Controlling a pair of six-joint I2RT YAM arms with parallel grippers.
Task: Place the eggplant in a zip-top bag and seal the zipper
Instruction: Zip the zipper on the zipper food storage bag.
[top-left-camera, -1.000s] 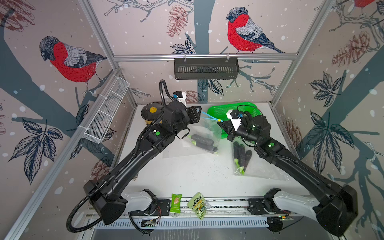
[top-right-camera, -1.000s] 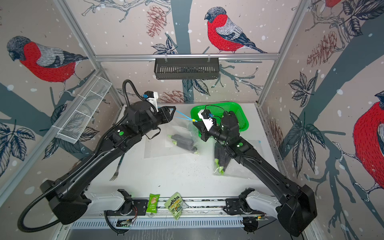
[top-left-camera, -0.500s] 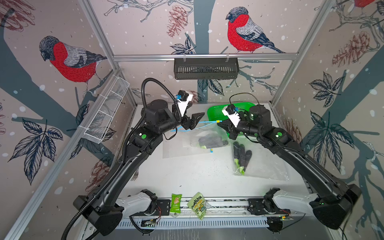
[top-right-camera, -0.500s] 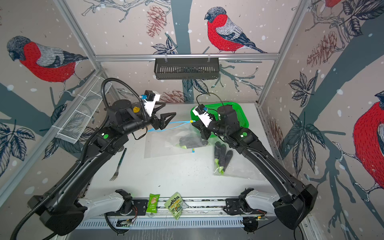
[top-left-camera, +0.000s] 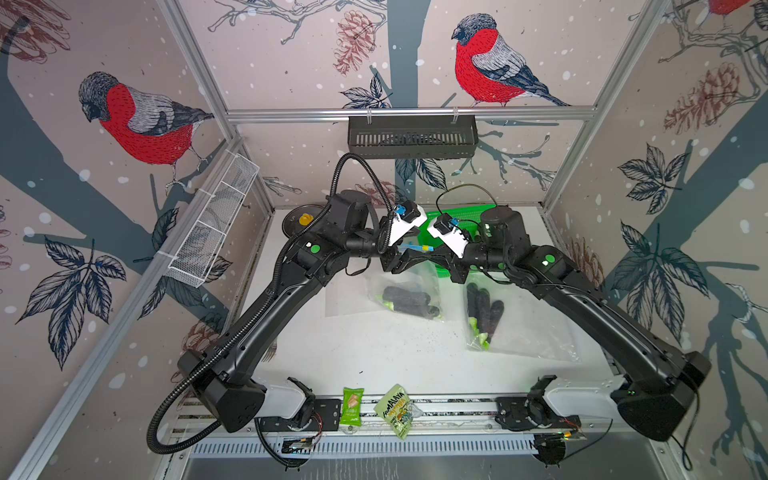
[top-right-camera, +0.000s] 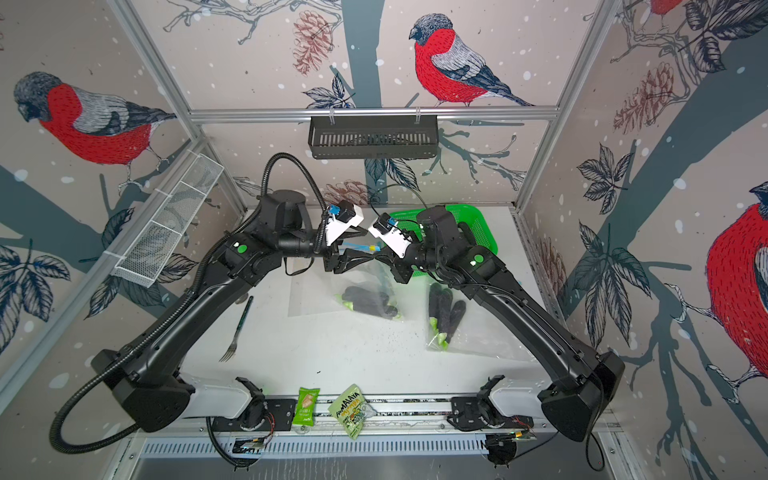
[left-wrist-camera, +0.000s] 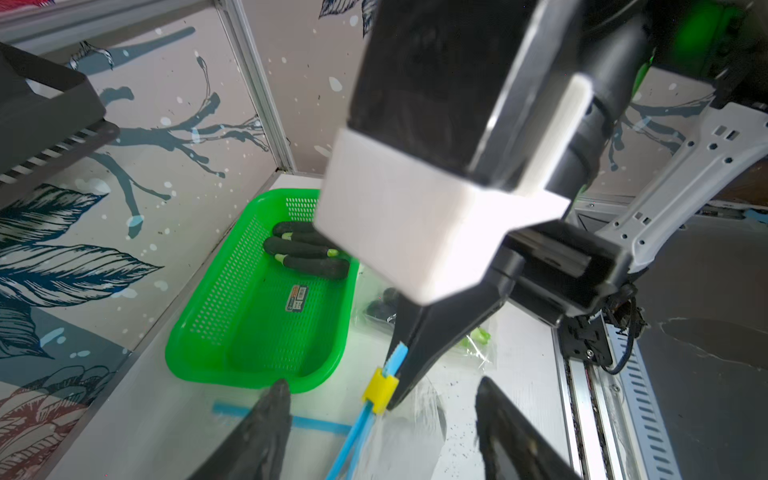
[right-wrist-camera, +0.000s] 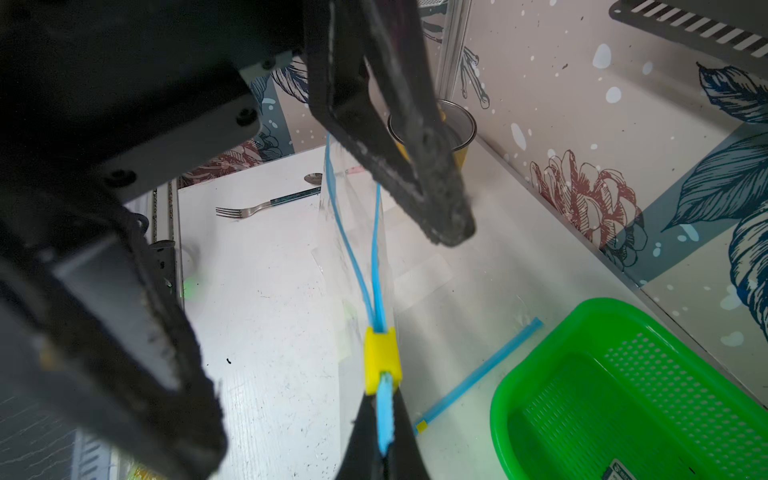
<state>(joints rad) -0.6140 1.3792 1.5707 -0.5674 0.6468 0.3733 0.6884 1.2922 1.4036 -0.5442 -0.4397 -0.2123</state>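
With the eggplant (top-left-camera: 409, 300) in the bag (top-left-camera: 419, 276) and the right end effector (right-wrist-camera: 384, 440) clamped on the zipper's (right-wrist-camera: 376, 249) 3 o'clock end, the left end effector (left-wrist-camera: 380, 386), jaws apart, was best closed on the slider (right-wrist-camera: 382, 357) and drawn toward 9 o'clock.

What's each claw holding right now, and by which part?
Right claw pinches the blue zipper strip at its end, right beside the yellow slider. Left claw is open, holding nothing.

Fork (top-right-camera: 239, 326) lying flat on the table (top-right-camera: 324, 353) to my left. Up front on the rail, a small green snack packet (top-right-camera: 306, 405) just beside a bigger printed packet (top-right-camera: 352, 409). Black rack (top-right-camera: 372, 139) on the back wall, white wire basket (top-right-camera: 166, 224) on the left wall.
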